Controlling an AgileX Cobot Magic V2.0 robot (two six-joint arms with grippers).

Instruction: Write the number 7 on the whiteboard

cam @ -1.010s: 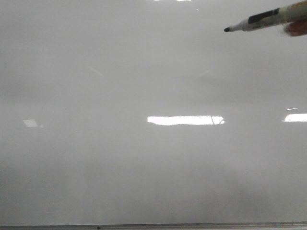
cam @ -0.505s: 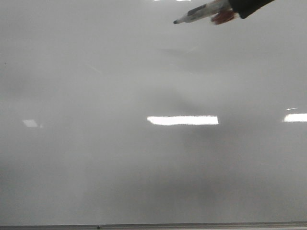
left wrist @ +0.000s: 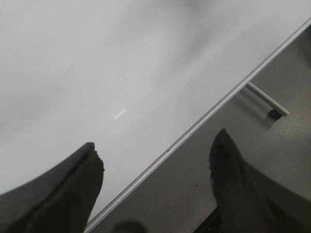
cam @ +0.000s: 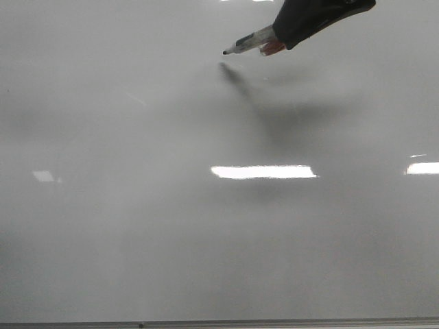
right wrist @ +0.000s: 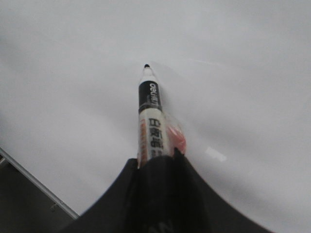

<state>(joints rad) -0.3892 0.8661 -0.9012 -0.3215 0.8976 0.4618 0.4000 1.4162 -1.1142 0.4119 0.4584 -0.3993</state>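
The whiteboard (cam: 171,226) fills the front view, pale grey and glossy with bright light reflections; no number 7 shows on it. My right gripper (cam: 288,34) comes in at the top right, shut on a black-tipped marker (cam: 248,42) whose tip points left, close to the board above its dark shadow. In the right wrist view the marker (right wrist: 150,116) sticks out from the shut gripper (right wrist: 158,158) toward the board (right wrist: 233,73). In the left wrist view my left gripper (left wrist: 155,155) is open and empty over the whiteboard's metal edge (left wrist: 204,119).
The thin metal bottom edge (cam: 274,322) of the board runs along the bottom of the front view. A grey surface (left wrist: 252,141) with a small metal bracket (left wrist: 269,102) lies beyond the board's edge in the left wrist view.
My right gripper has moved left along the top of the board with the marker, and the tip has come closer to the surface, with a sharper shadow now under it.
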